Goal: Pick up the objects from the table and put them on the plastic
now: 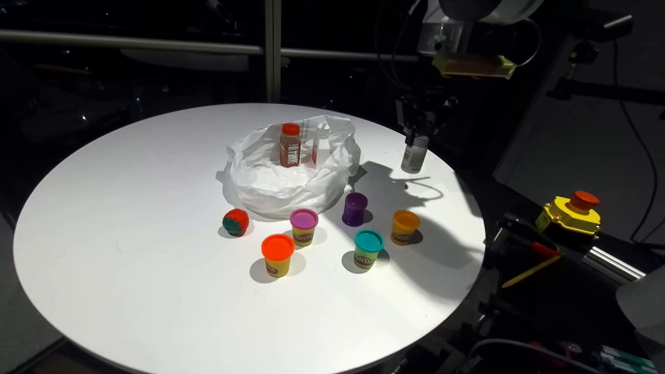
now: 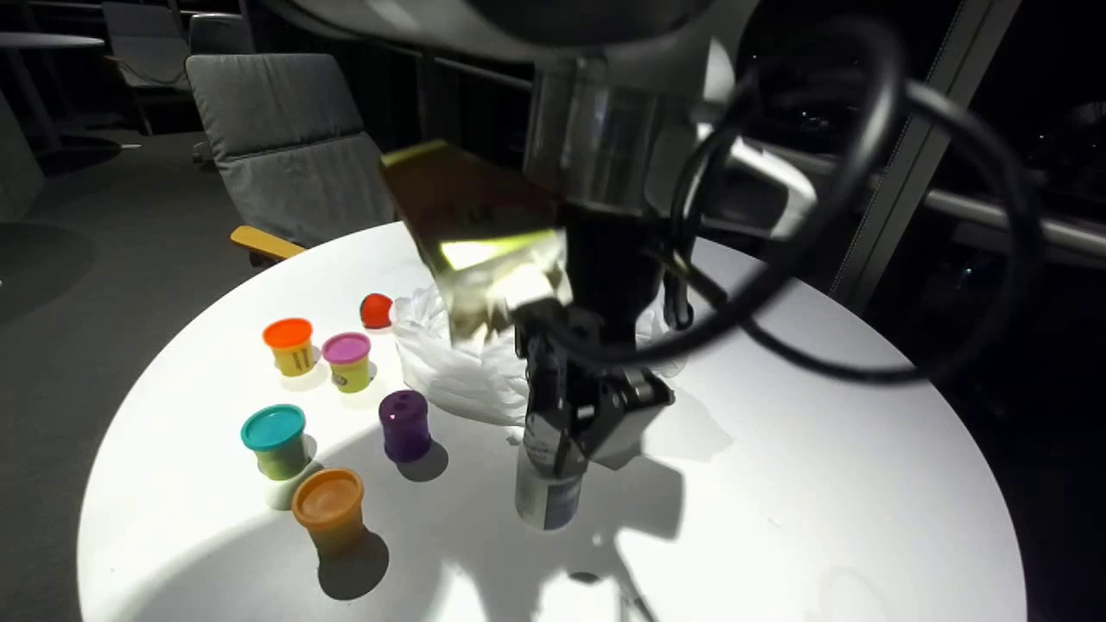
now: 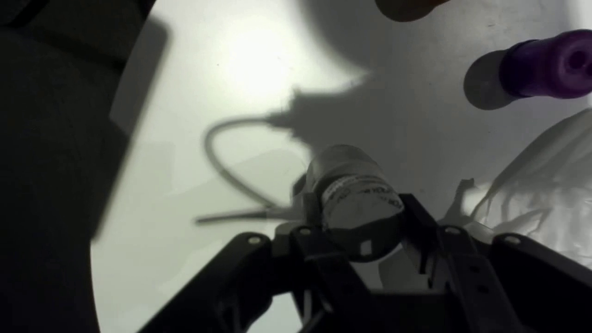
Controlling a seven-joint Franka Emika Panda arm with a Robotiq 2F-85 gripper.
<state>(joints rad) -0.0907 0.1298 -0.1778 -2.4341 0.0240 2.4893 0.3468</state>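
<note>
Two black fingers [image 3: 418,215] of my pincer [image 3: 361,208] are clamped on a small white labelled bottle [image 1: 414,158], one at each side of its upper part. I judge that high hold sensible: it leaves the lower body free to be set down upright, and the rounded sides should sit well between two fingers. The bottle is near the rim of the round white table [image 1: 119,249]; its base is clear of the tabletop.

Inward from that rim sits my goal, the crumpled white plastic bag [image 1: 283,200], its sides gathered into a loose wall. That shape probably stops things from rolling out, yet the soft folds could snag my fingers if I come in low. Inside, a red-capped bottle [image 1: 291,149] stands upright and a white container [image 1: 322,150] is just beside it, both toward the bag's edge away from the tubs, so bare floor shows on the tub side; I would lower this bottle there.

Outside, a glossy purple tub [image 1: 355,209] stands just beside the bag. Farther from me come an orange-lidded Play-Doh tub [image 1: 404,229], a teal-lidded tub [image 1: 367,250], a magenta-lidded tub [image 1: 303,228] and a red-orange-lidded tub [image 1: 278,254], all upright, lids uppermost and none touching. Those gaps look useful to me, giving each finger room to drop beside a tub without knocking its neighbour.
</note>
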